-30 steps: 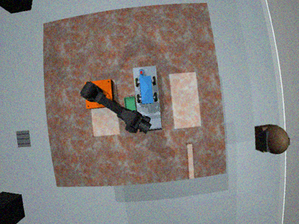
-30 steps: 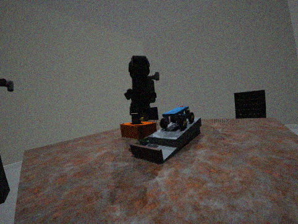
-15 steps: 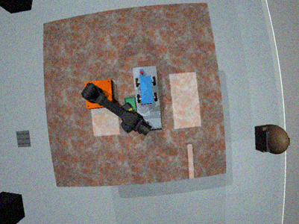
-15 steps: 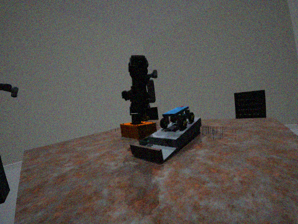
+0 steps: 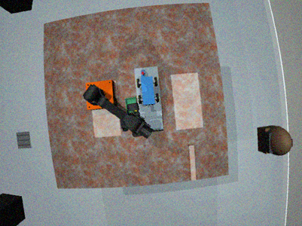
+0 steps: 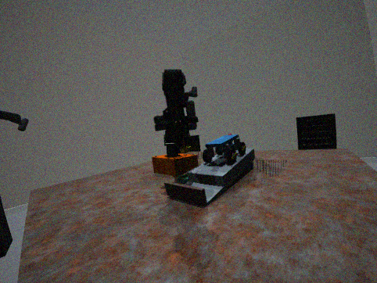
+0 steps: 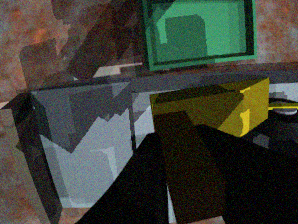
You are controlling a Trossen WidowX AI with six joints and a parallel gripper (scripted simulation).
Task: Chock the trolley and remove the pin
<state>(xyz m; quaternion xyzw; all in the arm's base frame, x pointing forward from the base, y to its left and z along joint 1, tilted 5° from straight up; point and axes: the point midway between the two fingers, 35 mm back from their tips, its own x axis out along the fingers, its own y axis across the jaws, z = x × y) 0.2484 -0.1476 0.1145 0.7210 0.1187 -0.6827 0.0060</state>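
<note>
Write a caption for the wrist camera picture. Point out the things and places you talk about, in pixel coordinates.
Black gripper fingers pinch a yellow block with a dark handle (image 7: 200, 110); beyond lies a green rectangular tray (image 7: 200, 64).

The table (image 5: 110, 174) (image 6: 274, 234) is mottled rust-red and grey. The trolley (image 5: 147, 89) (image 6: 223, 140) has a blue top and black wheels; the pin (image 5: 143, 73) is red-headed. The chock (image 7: 256, 106) shows yellow, the tray (image 5: 131, 100) (image 7: 200, 64) green, the arm (image 5: 120, 113) (image 6: 173, 94) black.

Top, I look down from high above; exterior, low across the table (image 5: 144, 31) (image 6: 274, 227); both share the ramp (image 5: 153, 116) (image 6: 238, 170).
</note>
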